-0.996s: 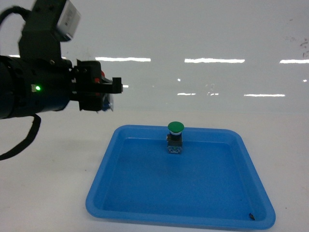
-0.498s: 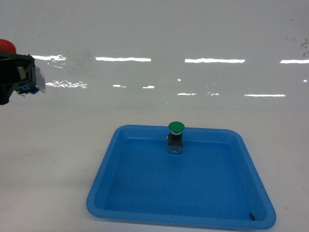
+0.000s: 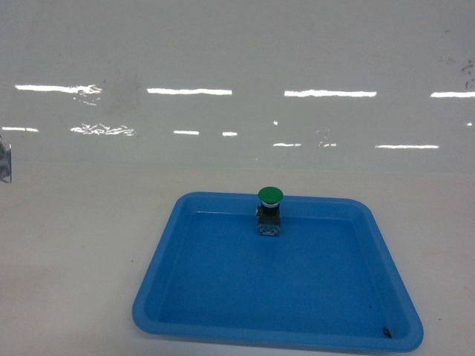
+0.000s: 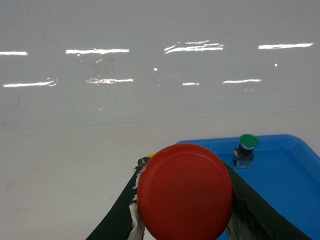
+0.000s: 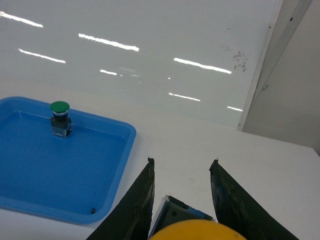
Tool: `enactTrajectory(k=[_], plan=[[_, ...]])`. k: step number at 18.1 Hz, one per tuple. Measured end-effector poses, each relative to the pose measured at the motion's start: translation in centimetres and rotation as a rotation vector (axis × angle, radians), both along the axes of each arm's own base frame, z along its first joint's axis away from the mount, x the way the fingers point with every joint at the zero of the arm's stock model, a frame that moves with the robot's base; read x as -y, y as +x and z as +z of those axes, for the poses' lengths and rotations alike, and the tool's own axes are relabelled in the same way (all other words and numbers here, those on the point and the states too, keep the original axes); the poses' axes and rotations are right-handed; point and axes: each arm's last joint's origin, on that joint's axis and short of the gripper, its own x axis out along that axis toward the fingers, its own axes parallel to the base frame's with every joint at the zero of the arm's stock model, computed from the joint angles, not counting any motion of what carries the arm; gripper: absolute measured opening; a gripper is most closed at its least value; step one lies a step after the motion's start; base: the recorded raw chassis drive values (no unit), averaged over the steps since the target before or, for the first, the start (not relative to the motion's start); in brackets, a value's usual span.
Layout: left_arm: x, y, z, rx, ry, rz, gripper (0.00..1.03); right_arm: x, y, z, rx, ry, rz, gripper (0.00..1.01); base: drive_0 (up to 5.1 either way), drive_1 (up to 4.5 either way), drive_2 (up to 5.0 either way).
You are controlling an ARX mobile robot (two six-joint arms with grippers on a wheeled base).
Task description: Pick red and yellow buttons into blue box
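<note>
The red button (image 4: 185, 192) fills the lower middle of the left wrist view, its round cap facing the camera. My left gripper (image 4: 185, 165) is shut on it, with a black finger (image 4: 117, 217) on each side. In the right wrist view the yellow button (image 5: 200, 231) shows at the bottom edge, its switch block (image 5: 182, 212) held between the black fingers (image 5: 135, 205). My right gripper (image 5: 182, 162) is shut on it above the white table. The blue box is the shallow tray on the table. Neither gripper shows in the head view beyond a grey sliver (image 3: 4, 165) at the left edge.
A shallow blue tray (image 3: 159, 278) lies on the white table, also seen as the tray (image 4: 295, 170) and the tray (image 5: 115, 155) from the wrists. A green-capped button (image 3: 270, 211) stands upright near its far rim. A glossy white wall (image 3: 237, 74) runs behind.
My left arm, carrying the red button, has swung left and left the head view. The tray and the green button have not moved.
</note>
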Motion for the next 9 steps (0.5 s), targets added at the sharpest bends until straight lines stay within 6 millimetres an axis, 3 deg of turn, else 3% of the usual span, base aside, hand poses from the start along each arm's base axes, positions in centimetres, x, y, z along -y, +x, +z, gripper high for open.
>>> enactTrajectory(k=[2, 9], plan=[[-0.02, 0.10, -0.58, -0.038, 0.010, 0.010, 0.32, 0.00, 0.00, 0.00, 0.000, 0.000, 0.000, 0.30, 0.0, 0.00, 0.0], [-0.04, 0.07, -0.47, -0.029, 0.008, 0.011, 0.32, 0.00, 0.00, -0.03, -0.001, 0.000, 0.000, 0.30, 0.0, -4.09, 4.1]])
